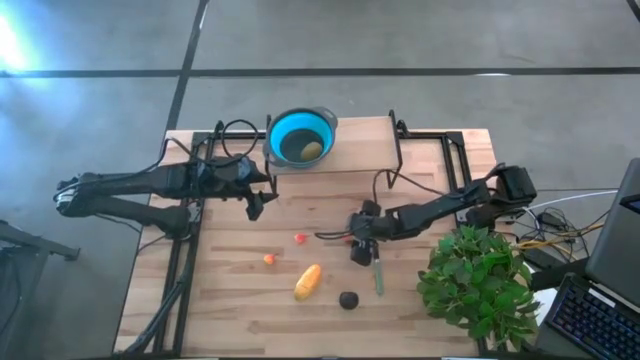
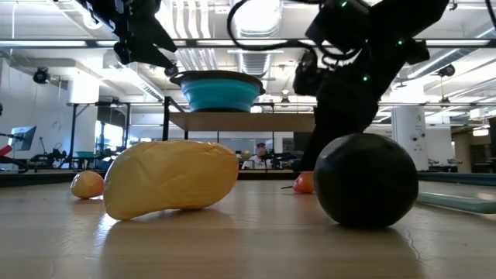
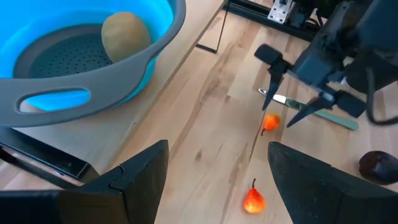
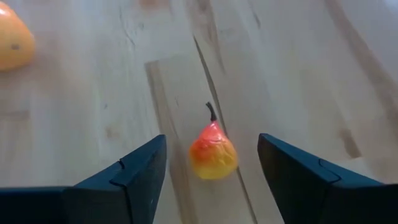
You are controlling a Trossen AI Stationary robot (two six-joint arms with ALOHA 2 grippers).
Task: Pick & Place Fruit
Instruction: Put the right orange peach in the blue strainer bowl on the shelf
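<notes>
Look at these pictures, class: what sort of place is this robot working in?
Probably a robotics lab or workshop. A wooden table with a black frame holds toy fruit; beyond it, the low view shows a large hall with strip lights, equipment stands and a seated person.

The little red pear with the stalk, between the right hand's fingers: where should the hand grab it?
Probably around its fat round belly, coming straight down from above. The little red pear lies on the table between the open fingers of the right hand. Its stalk is too thin to pinch; the belly is its widest part and fits the gap.
</notes>
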